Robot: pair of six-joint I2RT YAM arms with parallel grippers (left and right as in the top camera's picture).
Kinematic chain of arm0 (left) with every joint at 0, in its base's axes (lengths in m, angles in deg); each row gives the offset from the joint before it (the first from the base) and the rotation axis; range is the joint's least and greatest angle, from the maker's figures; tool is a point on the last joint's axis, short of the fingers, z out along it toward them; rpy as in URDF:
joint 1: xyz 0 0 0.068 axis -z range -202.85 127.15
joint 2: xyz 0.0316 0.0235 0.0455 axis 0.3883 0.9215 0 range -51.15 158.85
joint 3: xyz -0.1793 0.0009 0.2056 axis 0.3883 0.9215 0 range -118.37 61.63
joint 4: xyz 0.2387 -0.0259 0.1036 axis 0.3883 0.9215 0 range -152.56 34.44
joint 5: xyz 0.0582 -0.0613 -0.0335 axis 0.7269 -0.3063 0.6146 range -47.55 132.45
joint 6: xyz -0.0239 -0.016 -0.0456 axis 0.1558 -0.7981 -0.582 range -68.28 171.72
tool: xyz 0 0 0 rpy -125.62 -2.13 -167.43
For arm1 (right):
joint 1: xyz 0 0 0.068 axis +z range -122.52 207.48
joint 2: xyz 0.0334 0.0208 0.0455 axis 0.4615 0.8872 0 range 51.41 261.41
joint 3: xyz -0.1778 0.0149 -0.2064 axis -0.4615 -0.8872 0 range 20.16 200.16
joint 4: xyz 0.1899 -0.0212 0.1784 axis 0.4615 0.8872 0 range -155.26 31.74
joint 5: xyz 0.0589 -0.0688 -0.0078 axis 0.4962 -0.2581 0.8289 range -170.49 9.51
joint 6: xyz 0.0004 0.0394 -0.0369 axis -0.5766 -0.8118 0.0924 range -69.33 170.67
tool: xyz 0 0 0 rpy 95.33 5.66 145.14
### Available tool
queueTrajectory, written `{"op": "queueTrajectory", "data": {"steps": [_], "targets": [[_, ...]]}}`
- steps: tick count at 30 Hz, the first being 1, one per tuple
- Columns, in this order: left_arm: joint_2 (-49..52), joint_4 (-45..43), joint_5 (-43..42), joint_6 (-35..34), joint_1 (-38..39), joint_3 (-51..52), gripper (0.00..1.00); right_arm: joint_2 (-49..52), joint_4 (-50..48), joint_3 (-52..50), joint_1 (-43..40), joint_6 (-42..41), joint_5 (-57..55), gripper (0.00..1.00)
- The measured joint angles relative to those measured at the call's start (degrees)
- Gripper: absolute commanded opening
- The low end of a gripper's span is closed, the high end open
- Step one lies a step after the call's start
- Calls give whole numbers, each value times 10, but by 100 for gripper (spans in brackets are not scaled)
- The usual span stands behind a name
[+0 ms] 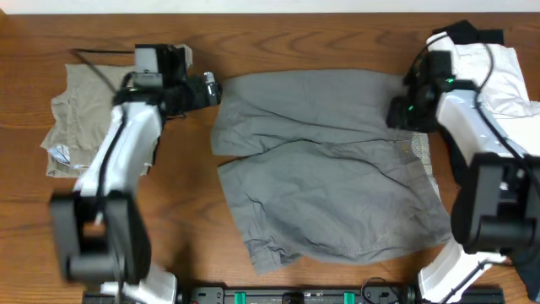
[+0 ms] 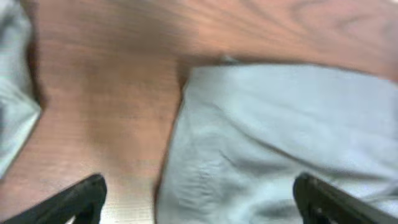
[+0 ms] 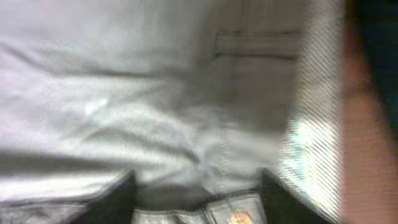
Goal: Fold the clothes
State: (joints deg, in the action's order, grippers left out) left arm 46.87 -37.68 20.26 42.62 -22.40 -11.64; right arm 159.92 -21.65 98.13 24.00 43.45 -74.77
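Grey shorts [image 1: 325,169]: middle of the tabletop [image 1: 337,34], spread wide and creased, one leg lying partly over the other. Waistband end is at the right, with pale speckled lining [image 3: 311,143] showing.
Left pincer [image 1: 209,89]: jaws wide apart, nothing between them. It hovers at the far-left corner of the shorts, half over cloth, half over bare wood.
Right pincer [image 1: 398,111]: over the waistband end, jaws apart. The view is blurred, but no cloth looks pinched.
Risk, uneven pinch: if one side grabs a single layer and the other grabs two, the fold would likely come out skewed.
Risk, creases: loose cloth may bunch or drag instead of lying flat.
Risk, neighbours: khaki shorts [image 1: 80,114] lie near the left arm and white and black clothes [image 1: 494,63] lie under the right one. A low sweep could snag either.
Surface: brown wood grain, smooth, so cloth probably slides easily.
Room: little shows beyond the tabletop, only a pale strip along the far edge and a black rail [image 1: 295,295] along the near edge.
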Motion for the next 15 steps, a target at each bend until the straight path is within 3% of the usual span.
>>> {"op": "queueTrajectory", "data": {"steps": [4, 8, 15], "targets": [[-83, 163, -1, 1, 2, -14, 98, -73, 65, 13, -28, 0, -4, 92], [-95, 299, -1, 2, 5, -10, 98, -135, 155, 18, -56, 0, -6, 95], [-92, 378, -1, 6, 36, 37, 98, -172, 233, 16, -76, -24, -6, 95]]}}
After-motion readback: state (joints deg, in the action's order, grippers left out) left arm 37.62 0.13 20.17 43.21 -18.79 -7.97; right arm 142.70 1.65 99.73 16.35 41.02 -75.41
